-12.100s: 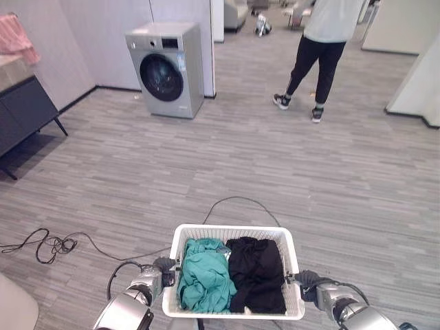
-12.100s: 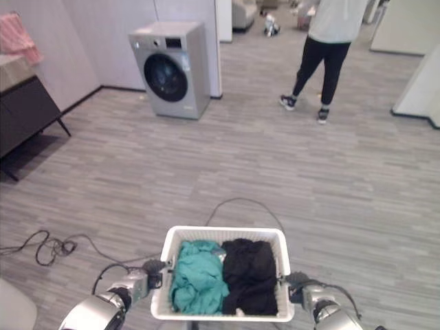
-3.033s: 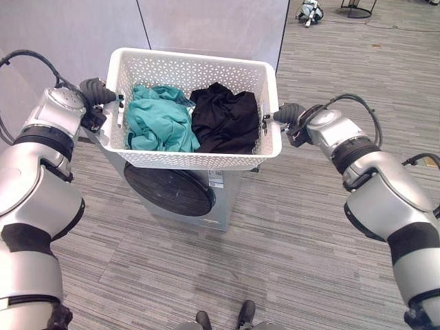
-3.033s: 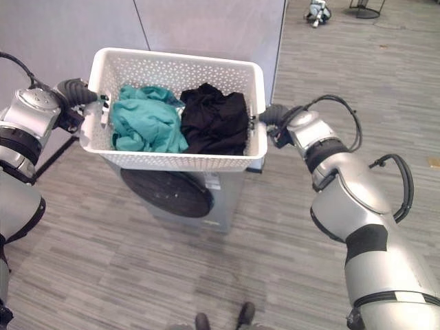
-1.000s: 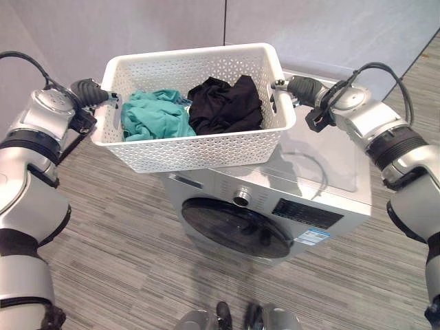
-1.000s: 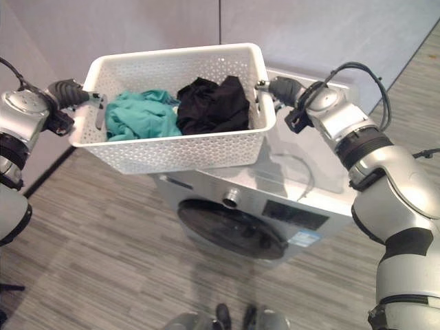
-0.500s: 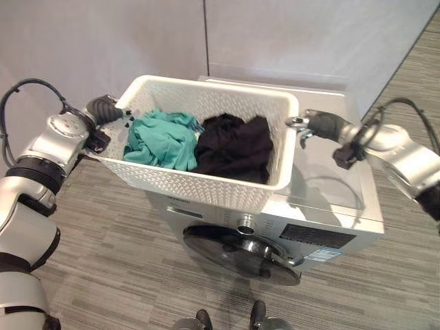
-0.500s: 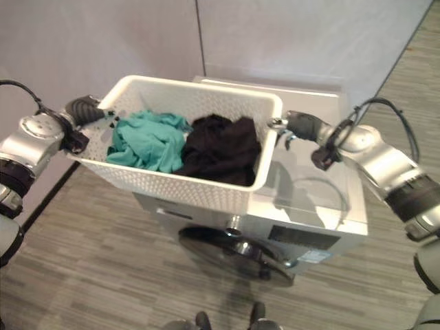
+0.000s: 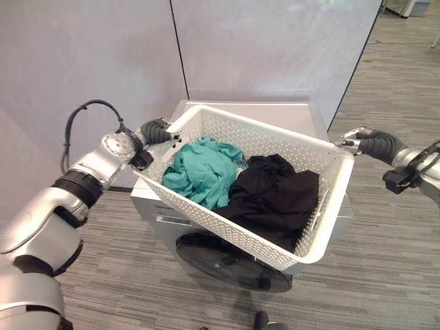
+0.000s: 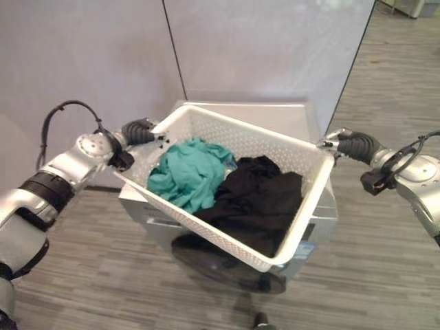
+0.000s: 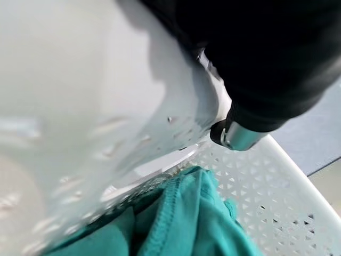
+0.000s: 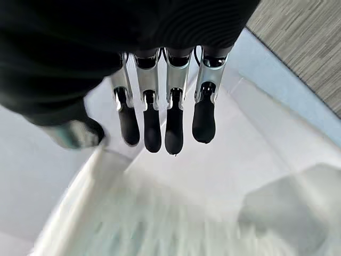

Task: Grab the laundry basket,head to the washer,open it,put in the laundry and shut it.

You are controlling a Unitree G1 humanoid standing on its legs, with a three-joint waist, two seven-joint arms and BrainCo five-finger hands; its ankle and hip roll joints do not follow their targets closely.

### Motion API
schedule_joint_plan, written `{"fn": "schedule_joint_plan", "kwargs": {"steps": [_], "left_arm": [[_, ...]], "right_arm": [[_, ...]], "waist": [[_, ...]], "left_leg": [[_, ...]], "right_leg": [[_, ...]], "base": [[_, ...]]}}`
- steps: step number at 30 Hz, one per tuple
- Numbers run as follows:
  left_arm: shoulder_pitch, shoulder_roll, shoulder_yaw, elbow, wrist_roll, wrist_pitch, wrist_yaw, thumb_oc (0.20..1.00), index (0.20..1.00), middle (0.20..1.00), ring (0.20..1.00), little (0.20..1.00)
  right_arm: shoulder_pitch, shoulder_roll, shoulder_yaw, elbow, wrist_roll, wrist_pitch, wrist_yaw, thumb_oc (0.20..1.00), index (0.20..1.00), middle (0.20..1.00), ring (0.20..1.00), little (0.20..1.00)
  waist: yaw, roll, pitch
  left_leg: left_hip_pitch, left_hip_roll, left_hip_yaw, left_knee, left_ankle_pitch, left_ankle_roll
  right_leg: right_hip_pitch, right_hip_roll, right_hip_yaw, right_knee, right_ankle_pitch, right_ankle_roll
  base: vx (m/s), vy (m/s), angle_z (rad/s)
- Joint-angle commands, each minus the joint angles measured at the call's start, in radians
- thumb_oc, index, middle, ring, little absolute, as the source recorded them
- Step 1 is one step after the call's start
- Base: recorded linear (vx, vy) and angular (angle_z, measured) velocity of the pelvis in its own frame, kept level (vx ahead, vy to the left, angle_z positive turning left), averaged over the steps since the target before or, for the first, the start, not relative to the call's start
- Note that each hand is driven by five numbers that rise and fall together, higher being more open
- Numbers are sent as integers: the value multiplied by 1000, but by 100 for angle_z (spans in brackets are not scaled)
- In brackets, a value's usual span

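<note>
Grey wood-look floor (image 9: 385, 268), pale wall panels (image 9: 82, 62) behind silver washer (image 9: 206, 237). Left hand (image 9: 157, 131) curled round rim of white laundry basket (image 9: 302, 244), which sits atop washer holding teal garment (image 9: 203, 172) and black garment (image 9: 275, 196). Right hand (image 9: 364, 139) beside far rim, fingers (image 12: 169, 128) straight. Half second ago basket sat higher, less tilted

No text, label, number or sign can be read anywhere on the washer (image 9: 165, 213) or the laundry basket (image 9: 275, 148).
</note>
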Motion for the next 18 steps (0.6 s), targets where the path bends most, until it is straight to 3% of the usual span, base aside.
{"fn": "schedule_joint_plan", "kwargs": {"steps": [1,3,8,12,13,14,17,18], "left_arm": [[-32,-137,-27,131,53,-41,22,200,200,200,200,200],[-47,-196,-16,226,86,-35,45,200,200,200,200,200],[-76,-268,-8,315,115,-22,65,200,200,200,200,200],[-92,-296,8,370,146,-16,86,200,200,200,200,200],[-87,-296,15,370,150,-20,93,200,200,200,200,200],[-77,-286,28,361,158,-21,100,200,200,200,200,200],[-50,-262,59,335,170,-21,109,200,200,200,200,200],[-22,-246,84,312,177,-22,108,200,200,200,200,200]], "right_arm": [[-356,106,127,169,-76,-25,-83,200,200,200,200,200],[-517,201,234,321,-138,-9,-104,200,200,200,200,200],[-710,347,363,528,-241,-7,-117,200,200,200,200,200],[-801,445,403,560,-264,-17,-151,200,200,200,200,200],[-799,446,401,513,-266,-22,-159,285,285,285,285,285],[-792,434,390,430,-282,-24,-170,1000,1000,1000,1000,1000],[-756,391,346,206,-297,-41,-178,1000,1000,1000,1000,1000],[-703,327,293,51,-316,-59,-186,1000,1000,1000,1000,1000]], "waist": [[32,-4,39],[34,2,43],[30,13,54],[25,25,65],[21,24,65],[17,24,67],[9,27,70],[5,30,69]], "left_leg": [[-25,28,14,-23,67,-50],[-29,29,17,-33,76,-54],[-43,29,12,-43,86,-56],[-63,27,5,-62,106,-62],[-63,28,6,-66,108,-63],[-62,29,8,-71,108,-63],[-60,29,11,-75,108,-61],[-54,29,15,-77,105,-60]], "right_leg": [[75,-24,-11,-68,-22,103],[63,-26,-3,-70,-15,102],[42,-26,5,-71,-7,100],[11,-28,17,-78,7,100],[7,-27,22,-79,7,100],[4,-26,24,-78,6,101],[2,-24,32,-78,4,100],[5,-24,34,-79,1,102]], "base": [[-3,1,-24],[-5,-11,-14],[0,0,0],[-19,-7,1],[0,0,0],[26,-14,-6],[27,-8,-9],[58,-12,-20]]}}
